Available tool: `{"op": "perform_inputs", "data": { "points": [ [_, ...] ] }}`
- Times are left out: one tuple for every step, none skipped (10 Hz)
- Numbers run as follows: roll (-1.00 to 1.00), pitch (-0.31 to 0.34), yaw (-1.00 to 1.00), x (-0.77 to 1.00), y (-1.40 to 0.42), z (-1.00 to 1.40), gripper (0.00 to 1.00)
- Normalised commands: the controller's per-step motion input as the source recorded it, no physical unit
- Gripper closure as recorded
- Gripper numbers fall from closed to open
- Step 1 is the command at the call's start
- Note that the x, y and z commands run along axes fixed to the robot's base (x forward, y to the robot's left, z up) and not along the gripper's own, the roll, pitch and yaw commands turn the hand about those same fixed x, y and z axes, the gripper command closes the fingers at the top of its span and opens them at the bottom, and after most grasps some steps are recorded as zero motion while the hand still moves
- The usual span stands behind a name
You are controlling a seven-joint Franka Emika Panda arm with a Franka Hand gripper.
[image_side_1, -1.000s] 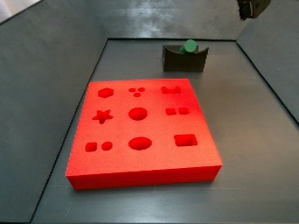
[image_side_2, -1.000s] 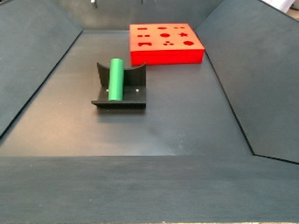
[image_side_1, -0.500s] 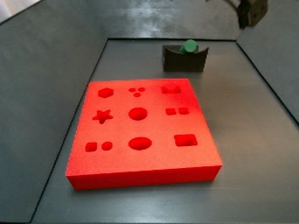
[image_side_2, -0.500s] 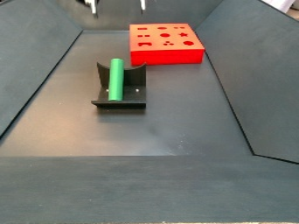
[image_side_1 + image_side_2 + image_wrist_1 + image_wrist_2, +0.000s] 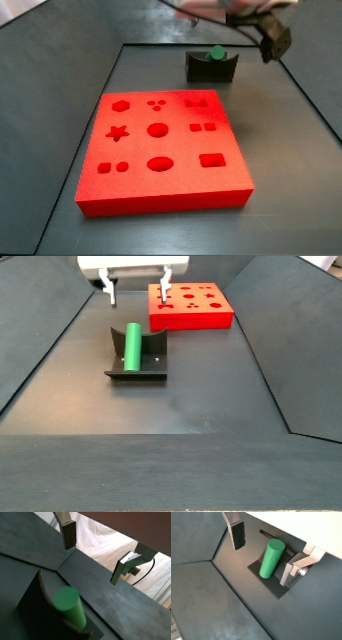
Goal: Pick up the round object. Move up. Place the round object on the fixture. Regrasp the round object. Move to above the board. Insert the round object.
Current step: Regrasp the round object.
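A green peg leans at a slant in the notch of a small dark fixture on a dark tabletop. Both side views show it there, and in a side view only its round end shows above the fixture. A large red board with shaped holes sits well apart from the fixture on the same tabletop.

The pincer hangs in the air above the far end of the peg, with its two silver fingers spread wide and nothing between them. In a wrist view the peg lies between and below the two fingers, not touching either one.

The step in hand appears to be taking hold of the peg again on the fixture. The risks lie in the descent and the closing:

- If the pincer comes down off-centre, one finger could land on top of the peg or on the fixture wall and jam or knock it.
- The peg is round and rests loosely in the notch, so an uneven squeeze could roll it or tip one end up.
- A grip taken crooked would probably leave the peg tilted, making it hard to line up with a hole in the board.
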Motion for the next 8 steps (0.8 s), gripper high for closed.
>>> {"op": "perform_inputs", "data": {
  "points": [
    [0.05,-0.051,-0.01,0.10,0.03,-1.00,0.00],
    [0.05,-0.039,-0.02,0.10,0.03,-1.00,0.00],
    [0.05,-0.013,-0.01,0.11,0.02,-1.00,0.00],
    [0.06,0.007,-0.01,0.11,0.01,-0.86,0.00],
    [0.05,0.018,0.01,0.09,0.00,-0.68,0.00],
    [0.05,0.022,0.02,0.09,0.00,-0.59,0.00],
    [0.05,0.021,0.04,0.08,-0.01,-0.42,0.00],
    [0.05,0.019,0.05,0.08,-0.01,-0.33,0.00]
  ]
}}
